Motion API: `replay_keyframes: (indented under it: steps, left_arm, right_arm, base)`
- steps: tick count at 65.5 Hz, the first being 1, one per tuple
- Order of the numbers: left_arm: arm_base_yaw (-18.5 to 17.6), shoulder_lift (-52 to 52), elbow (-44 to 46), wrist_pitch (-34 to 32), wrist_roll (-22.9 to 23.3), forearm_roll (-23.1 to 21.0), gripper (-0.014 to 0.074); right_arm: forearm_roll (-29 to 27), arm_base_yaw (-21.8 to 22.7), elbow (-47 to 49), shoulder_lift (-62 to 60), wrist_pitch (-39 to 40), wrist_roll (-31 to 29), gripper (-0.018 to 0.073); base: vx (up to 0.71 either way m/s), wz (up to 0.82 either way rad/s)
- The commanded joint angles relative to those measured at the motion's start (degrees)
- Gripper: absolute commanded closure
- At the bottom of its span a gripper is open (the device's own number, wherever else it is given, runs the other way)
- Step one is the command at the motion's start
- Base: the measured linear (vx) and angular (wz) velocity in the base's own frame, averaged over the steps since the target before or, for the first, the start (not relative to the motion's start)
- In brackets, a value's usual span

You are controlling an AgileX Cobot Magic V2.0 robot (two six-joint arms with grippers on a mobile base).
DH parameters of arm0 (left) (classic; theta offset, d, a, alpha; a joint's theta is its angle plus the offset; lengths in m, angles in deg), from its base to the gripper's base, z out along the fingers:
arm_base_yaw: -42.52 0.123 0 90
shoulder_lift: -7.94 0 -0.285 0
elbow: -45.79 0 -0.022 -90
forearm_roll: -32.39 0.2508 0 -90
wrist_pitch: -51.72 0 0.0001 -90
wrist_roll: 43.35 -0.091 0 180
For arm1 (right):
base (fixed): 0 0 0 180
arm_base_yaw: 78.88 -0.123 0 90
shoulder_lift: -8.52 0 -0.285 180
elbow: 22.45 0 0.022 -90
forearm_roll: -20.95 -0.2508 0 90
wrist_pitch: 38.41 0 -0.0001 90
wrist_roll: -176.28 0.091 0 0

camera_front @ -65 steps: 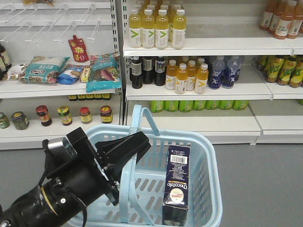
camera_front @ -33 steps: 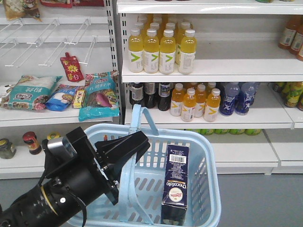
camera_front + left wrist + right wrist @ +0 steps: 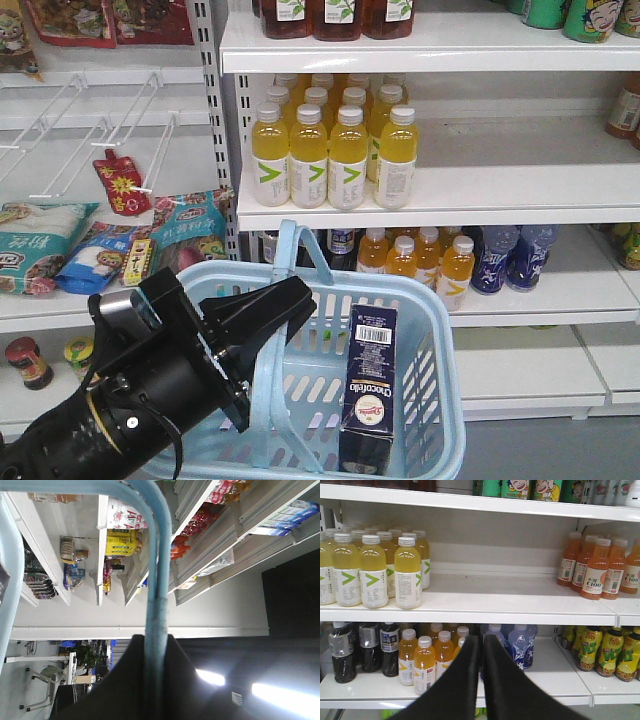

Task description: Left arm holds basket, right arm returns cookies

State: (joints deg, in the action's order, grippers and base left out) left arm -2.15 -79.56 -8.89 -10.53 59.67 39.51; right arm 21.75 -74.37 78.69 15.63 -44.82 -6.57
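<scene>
Front view: the basket [image 3: 440, 330] is held by its handle [image 3: 262, 410] in the left gripper [image 3: 285, 305]; the cookies [image 3: 368, 390] stand upright inside, by the right wall.

Left wrist: the handle is seen clamped between the fingers.

Right wrist: the right gripper [image 3: 481, 650] is pressed together, empty, facing a shelf [image 3: 520, 605]; the return is judged not yet begun.

Open room above cookies [image 3: 368, 385]; basket handle [image 3: 266, 405] bars left.
</scene>
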Motion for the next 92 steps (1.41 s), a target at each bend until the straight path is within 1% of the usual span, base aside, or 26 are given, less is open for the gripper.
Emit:
replay_keyframes:
  steps: [1, 19, 50, 69, 92]
  left_arm:
    - [-0.36, 1.77, 1.62, -16.37, 0.05, -0.69, 0.0599]
    - [-0.36, 1.77, 1.62, -16.37, 0.05, -0.69, 0.0599]
    - [-0.36, 1.77, 1.62, -16.37, 0.05, -0.69, 0.0599]
    - [-0.36, 1.77, 1.62, -16.37, 0.05, -0.65, 0.0599]
    - [-0.36, 1.77, 1.62, -16.37, 0.05, -0.65, 0.0599]
  right_arm:
    - [0.17, 0.08, -0.97, -0.32, 4.31, -0.32, 0.0565]
    - [0.17, 0.08, -0.97, -0.32, 4.31, -0.32, 0.0565]
    - [0.17, 0.08, -0.97, -0.32, 4.31, -0.32, 0.0565]
    - [0.17, 0.08, -0.97, -0.32, 4.31, -0.32, 0.0565]
    - [0.17, 0.08, -0.97, -0.32, 4.31, -0.32, 0.0565]
  base:
    - [0.24, -0.11]
    - [0.16, -0.15]
    - [0.04, -0.28]
    - [0.03, -0.48]
    - [0.00, -0.65]
